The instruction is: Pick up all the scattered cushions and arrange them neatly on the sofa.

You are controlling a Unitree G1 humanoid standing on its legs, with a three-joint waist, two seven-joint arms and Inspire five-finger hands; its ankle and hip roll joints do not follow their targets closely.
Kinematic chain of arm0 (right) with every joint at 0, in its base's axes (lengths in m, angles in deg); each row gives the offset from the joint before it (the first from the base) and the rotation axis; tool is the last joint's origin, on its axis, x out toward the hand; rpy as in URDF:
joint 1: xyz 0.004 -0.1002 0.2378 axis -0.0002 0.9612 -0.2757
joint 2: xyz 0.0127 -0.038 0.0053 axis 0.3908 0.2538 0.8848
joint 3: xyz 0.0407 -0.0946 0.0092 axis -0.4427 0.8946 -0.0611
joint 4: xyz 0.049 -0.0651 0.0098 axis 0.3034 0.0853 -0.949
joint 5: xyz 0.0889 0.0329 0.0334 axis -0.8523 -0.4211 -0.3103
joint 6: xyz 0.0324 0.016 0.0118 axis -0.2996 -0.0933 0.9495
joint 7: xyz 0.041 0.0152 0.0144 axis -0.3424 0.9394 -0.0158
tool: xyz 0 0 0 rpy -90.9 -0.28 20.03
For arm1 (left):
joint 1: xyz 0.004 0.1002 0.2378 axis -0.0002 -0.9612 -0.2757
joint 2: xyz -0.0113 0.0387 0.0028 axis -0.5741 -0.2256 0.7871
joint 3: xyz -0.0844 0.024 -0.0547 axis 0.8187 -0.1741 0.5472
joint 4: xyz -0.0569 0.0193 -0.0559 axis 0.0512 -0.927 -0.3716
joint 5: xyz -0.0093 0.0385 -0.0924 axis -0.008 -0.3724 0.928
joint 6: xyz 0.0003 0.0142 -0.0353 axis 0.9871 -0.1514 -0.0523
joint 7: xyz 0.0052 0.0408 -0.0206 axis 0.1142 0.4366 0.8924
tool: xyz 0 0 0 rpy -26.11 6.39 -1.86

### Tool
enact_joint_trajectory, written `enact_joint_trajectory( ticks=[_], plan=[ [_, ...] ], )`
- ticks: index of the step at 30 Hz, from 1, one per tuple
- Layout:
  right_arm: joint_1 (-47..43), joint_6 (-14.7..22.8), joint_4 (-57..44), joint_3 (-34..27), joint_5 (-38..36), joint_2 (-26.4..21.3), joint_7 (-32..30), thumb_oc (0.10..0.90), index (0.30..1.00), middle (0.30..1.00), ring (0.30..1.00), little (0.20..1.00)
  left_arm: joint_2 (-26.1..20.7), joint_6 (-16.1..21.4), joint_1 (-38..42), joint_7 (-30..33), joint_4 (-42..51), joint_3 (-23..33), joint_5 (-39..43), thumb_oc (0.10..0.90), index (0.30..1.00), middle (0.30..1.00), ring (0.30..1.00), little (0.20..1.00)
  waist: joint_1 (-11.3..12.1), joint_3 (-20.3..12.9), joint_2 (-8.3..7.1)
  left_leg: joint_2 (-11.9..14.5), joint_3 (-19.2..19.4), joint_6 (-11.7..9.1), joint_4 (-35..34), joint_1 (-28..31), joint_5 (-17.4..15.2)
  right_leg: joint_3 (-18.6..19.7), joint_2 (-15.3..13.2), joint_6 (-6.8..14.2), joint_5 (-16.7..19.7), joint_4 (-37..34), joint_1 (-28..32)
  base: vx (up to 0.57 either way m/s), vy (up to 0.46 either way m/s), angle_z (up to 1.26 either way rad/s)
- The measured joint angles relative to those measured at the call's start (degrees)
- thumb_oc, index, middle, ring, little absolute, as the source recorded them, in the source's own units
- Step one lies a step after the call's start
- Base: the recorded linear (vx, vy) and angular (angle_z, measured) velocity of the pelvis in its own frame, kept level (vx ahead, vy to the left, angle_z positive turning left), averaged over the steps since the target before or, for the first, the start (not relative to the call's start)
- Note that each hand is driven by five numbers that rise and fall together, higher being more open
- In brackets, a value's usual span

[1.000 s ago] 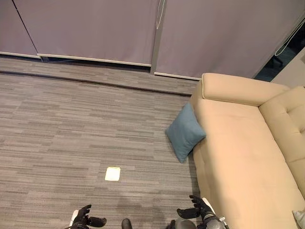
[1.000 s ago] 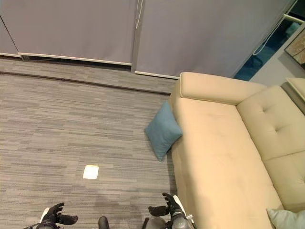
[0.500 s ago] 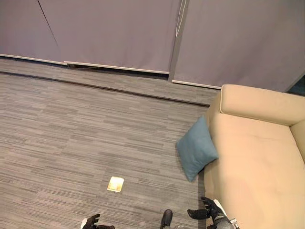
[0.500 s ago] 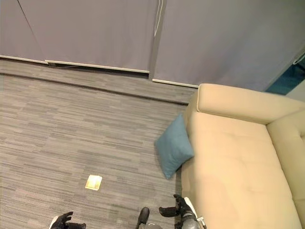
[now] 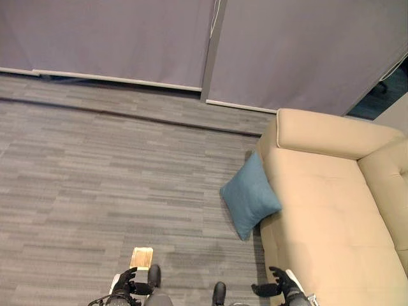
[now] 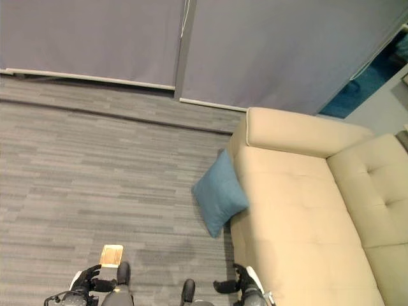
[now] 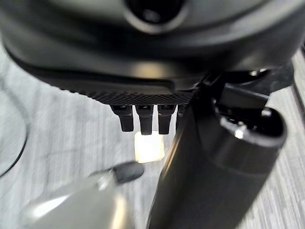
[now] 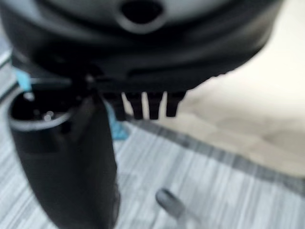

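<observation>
so the blue cushion (image 5: 250,194) stands on one corner on the grey carpet floor (image 5: 95,178), tilted and leaning against the front face of the beige sofa (image 5: 331,210), just below the seat edge near the armrest end; it is not yet on the seat. the left hand (image 5: 125,282) and the right hand (image 5: 278,283) both sit low at the near edge of the head views, well apart from the cushion, each with its fingers loosely relaxed and grasping nothing; the wrist views show straight fingers (image 7: 143,119) with the pale floor plate past the left ones and part of the blue cushion past the right. the step in hand looks like the approach, so the sensible thing is to close in on the cushion squarely, keeping the sofa on the right, until it lies between the two hands. a soft, bulky thing like this is likely to fold if pinched at a corner, so taking it by its two opposite sides with both hands should give a steadier lift. a small pale floor plate (image 5: 141,257) lies just beside the left hand and plays no part. once lifted, the cushion wants setting upright against the backrest, not dropped flat on the seat
</observation>
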Motion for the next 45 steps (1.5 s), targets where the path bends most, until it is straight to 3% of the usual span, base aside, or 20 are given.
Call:
enact_joint_trajectory(
  ticks=[2, 5, 8, 9, 10, 14, 16, 19, 21, 22, 24, 26, 28, 30, 33, 37, 40, 43, 44, 45],
  plan=[
    [0.5, 0.1, 0.5, 0.0, 0.0, 1.8, 0.1, 0.8, 0.9, 0.9, 0.9, 0.9, -2.0, -0.3, -0.9, 0.2, 0.1, 0.0, 0.0, 0.8, 0.9, 0.9, 0.9, 0.9, 0.1, -1.2, -1.3, -2.5, 1.9, 2.4, -1.0, 2.5, -1.2, 0.5, -2.7, 1.7, -1.3, 5.8, -2.0, 0.24, 0.347, -0.17],
    [-2.3, 0.1, 0.5, -0.1, 0.0, 2.0, 0.2, 0.8, 0.9, 0.9, 0.9, 0.9, -2.6, -1.4, -1.7, 0.1, 0.2, -0.1, 0.0, 0.8, 0.9, 0.9, 0.9, 0.9, -0.2, -1.0, 0.26, -2.7, 3.3, 5.2, -1.9, 4.3, -1.7, 1.3, -3.7, 3.4, -1.4, 16.2, -6.8, 0.18, 0.235, -0.28],
    [-3.7, 0.0, 0.1, -0.7, 0.0, 2.0, 0.2, 0.8, 0.9, 0.9, 0.9, 0.9, -2.3, -1.3, -2.4, 0.1, 0.2, -0.1, 0.0, 0.8, 0.9, 0.9, 0.9, 0.9, -0.3, -0.7, 1.88, -3.0, 5.0, 7.0, -3.7, 9.0, -3.3, 1.2, -6.2, 5.8, 2.1, 29.6, -11.8, 0.29, 0.253, -0.22],
    [-3.7, 0.0, 0.1, -0.7, 0.0, 2.0, 0.2, 0.8, 0.9, 0.9, 0.9, 0.9, -2.3, -1.3, -2.4, 0.1, 0.2, -0.1, 0.0, 0.8, 0.9, 0.9, 0.9, 0.9, -0.3, -0.7, 1.88, -3.0, 5.0, 7.0, -3.7, 9.0, -3.3, 1.2, -6.2, 5.8, 2.1, 29.6, -11.8, 0.25, 0.141, -0.35],
    [-2.8, 0.3, -0.8, -0.8, 0.0, 2.5, 0.4, 0.8, 0.9, 0.9, 0.9, 0.9, -3.1, -1.2, -2.9, 0.2, 0.4, -1.6, 0.0, 0.8, 0.9, 0.9, 0.9, 0.9, -1.1, -1.1, 2.23, -3.2, 4.2, 8.9, -4.4, 11.2, -4.0, 0.5, -5.0, 7.2, -2.4, 32.1, -13.5, 0.24, 0.073, -0.18],
    [-3.0, 0.0, -1.5, -0.5, 0.0, 1.9, 0.7, 0.8, 0.9, 0.9, 0.9, 0.9, -3.0, -1.6, -1.9, 0.1, 0.0, -1.8, -0.2, 0.8, 0.9, 0.9, 0.9, 0.9, -3.1, -1.2, 1.99, -4.0, 4.5, 9.3, -4.4, 12.8, -5.3, -3.7, -0.8, 4.5, -3.5, 19.1, -15.8, 0.2, 0.006, -0.05],
    [-3.0, 0.0, -1.5, -0.7, -0.1, 1.8, 0.7, 0.8, 0.9, 0.9, 0.9, 0.9, -2.5, -1.6, -1.8, 0.1, 0.1, -1.8, -0.2, 0.8, 0.9, 0.9, 0.9, 0.9, -3.6, -1.1, 1.73, -4.6, 5.3, 8.7, -4.3, 13.5, -5.4, -6.5, -0.4, 2.6, -1.8, 13.4, -17.5, 0.26, -0.006, -0.09],
    [-3.5, 0.0, -1.6, -0.7, 0.3, 1.8, 1.0, 0.8, 0.9, 0.9, 0.9, 0.9, -2.2, -1.7, -2.3, 0.1, -0.3, -1.5, -0.2, 0.8, 0.9, 0.9, 0.9, 0.9, -3.1, -1.2, 1.04, -4.8, 7.0, 7.5, -4.3, 16.1, -7.3, -13.6, -0.6, 2.6, 1.3, 5.7, -17.8, 0.24, 0.003, -0.21],
    [-3.3, -0.1, -1.2, -0.7, 0.4, 1.6, 1.1, 0.8, 0.9, 0.9, 0.9, 0.9, -2.1, -1.7, -2.5, 0.1, -0.4, -1.5, -0.4, 0.8, 0.9, 0.9, 0.9, 0.9, -3.1, -1.4, 0.83, -4.6, 6.7, 5.8, -4.3, 18.1, -9.2, -13.5, -0.1, 1.2, 2.1, 5.5, -15.9, 0.28, -0.024, 0.02],
    [-3.4, -0.5, -0.9, -0.7, 0.6, 1.4, 1.1, 0.8, 0.9, 0.9, 0.9, 0.9, -1.5, -1.8, -2.6, 0.2, -1.2, -1.6, -1.1, 0.8, 0.9, 0.9, 0.9, 0.9, -2.8, -1.5, 1.17, -3.7, 6.5, 4.6, -4.0, 19.0, -10.4, -11.1, 1.3, -2.1, 5.0, 5.8, -15.4, 0.29, -0.057, 0.11],
    [-2.9, -0.4, -1.3, -1.3, 0.6, 0.8, 1.1, 0.8, 0.9, 0.9, 0.9, 0.9, -0.3, -1.8, -2.6, -0.1, -1.6, -2.0, -1.3, 0.8, 0.9, 0.9, 0.9, 0.9, -3.4, -1.7, 3.38, -1.2, 5.2, 3.3, -1.4, 19.0, -12.1, -10.4, 3.6, -3.7, 4.5, 6.9, -14.7, 0.27, -0.064, 0.25],
    [-2.9, -0.7, -1.1, -1.3, 0.6, 0.1, 1.2, 0.8, 0.9, 0.9, 0.9, 0.9, 0.6, -1.8, -2.4, -0.1, -1.5, -2.3, -1.7, 0.8, 0.9, 0.9, 0.9, 0.9, -3.2, -1.7, 3.99, 0.9, 4.7, 1.8, 5.3, 17.5, -11.5, -11.0, 5.3, -5.9, 3.1, 4.7, -11.1, 0.21, -0.113, 0.17],
    [-2.3, -0.6, -1.2, -1.9, 0.6, -0.4, 1.1, 0.8, 0.9, 0.9, 0.9, 0.9, 1.4, -1.8, -2.4, -0.2, -1.6, -2.1, -2.2, 0.8, 0.9, 0.9, 0.9, 0.9, -3.4, -1.9, 3.22, 1.7, 3.3, -1.3, 16.2, 13.7, -10.5, -11.9, 5.6, -7.3, 3.0, 1.2, -7.2, 0.1, -0.076, 0.22],
    [-2.1, -0.7, -0.9, -2.1, 0.5, -1.3, 0.9, 0.8, 0.9, 0.9, 0.9, 0.9, 2.2, -1.6, -2.1, -0.2, -1.0, -2.1, -2.2, 0.8, 0.9, 0.9, 0.9, 0.9, -2.7, -1.9, 2.25, 2.3, 3.0, -6.2, 27.2, 7.7, -10.4, -11.3, 6.1, -8.4, 3.2, -2.0, -4.3, 0.11, -0.03, -0.08],
    [-3.3, -0.6, -0.8, -2.2, 0.5, -2.3, 0.8, 0.8, 0.9, 0.9, 0.9, 0.9, 2.3, -1.0, -1.6, -0.2, 0.4, -2.1, -2.1, 0.8, 0.9, 0.9, 0.9, 0.9, -2.8, -1.8, 1.71, 1.8, 3.0, -5.0, 26.5, 1.5, -11.2, -9.8, 7.5, -9.5, 2.9, -5.6, -2.3, 0.17, 0.045, -0.27],
    [-4.0, -0.7, -0.7, -1.9, 0.5, -2.3, 0.6, 0.8, 0.9, 0.9, 0.9, 0.9, 1.5, -1.0, -1.4, -0.2, 0.2, -2.1, -2.1, 0.8, 0.9, 0.9, 0.9, 0.9, -3.0, -1.4, 0.46, 1.2, 2.6, -4.0, 4.5, 1.4, -7.1, -6.2, 8.8, -9.3, 1.5, -5.6, 0.0, 0.23, 0.113, -0.48],
    [-4.0, -0.9, 0.0, 0.1, 0.5, -2.6, 0.1, 0.8, 0.9, 0.9, 0.9, 0.9, 1.6, -0.7, -0.9, -0.1, -0.7, -2.1, -1.2, 0.8, 0.9, 0.9, 0.9, 0.9, -1.1, -1.5, 0.68, 0.7, -5.9, -6.1, -3.0, 0.6, -2.4, -1.4, 9.9, -9.2, 0.5, -5.6, 1.0, 0.2, 0.116, -0.83],
    [-3.0, -0.8, 0.3, -0.1, 0.6, -2.9, 0.0, 0.8, 0.9, 0.9, 0.9, 0.9, 2.1, -0.5, -0.1, -0.2, -1.3, -2.2, -1.1, 0.8, 0.9, 0.9, 0.9, 0.9, -0.7, -1.4, 2.47, 1.1, -5.7, -3.3, -0.5, 0.0, -0.8, 0.7, 10.5, -8.6, -0.3, -5.5, 3.2, 0.19, 0.155, -0.73],
    [-1.4, -0.8, 1.5, -0.2, 0.6, -2.7, -0.2, 0.8, 0.9, 0.9, 0.9, 0.9, 2.5, -0.7, -1.2, -0.2, -1.9, -2.2, -1.1, 0.8, 0.9, 0.9, 0.9, 0.9, -1.4, -2.8, 4.06, 0.7, -4.6, 0.2, -0.7, 2.0, 1.7, 2.2, 9.9, -7.0, -1.9, -4.6, 4.2, 0.21, 0.273, -0.73],
    [-0.9, -0.8, 1.6, 0.1, 0.6, -2.3, 0.1, 0.8, 0.9, 0.9, 0.9, 0.9, 2.3, -0.7, -2.1, -0.1, -1.9, -2.2, -1.1, 0.8, 0.9, 0.9, 0.9, 0.9, -1.4, -3.4, 3.57, -0.1, -3.0, 0.7, -2.1, 3.5, 1.5, 2.8, 8.6, -5.7, -2.7, -2.7, 3.4, 0.17, 0.247, -0.68]
  ],
)
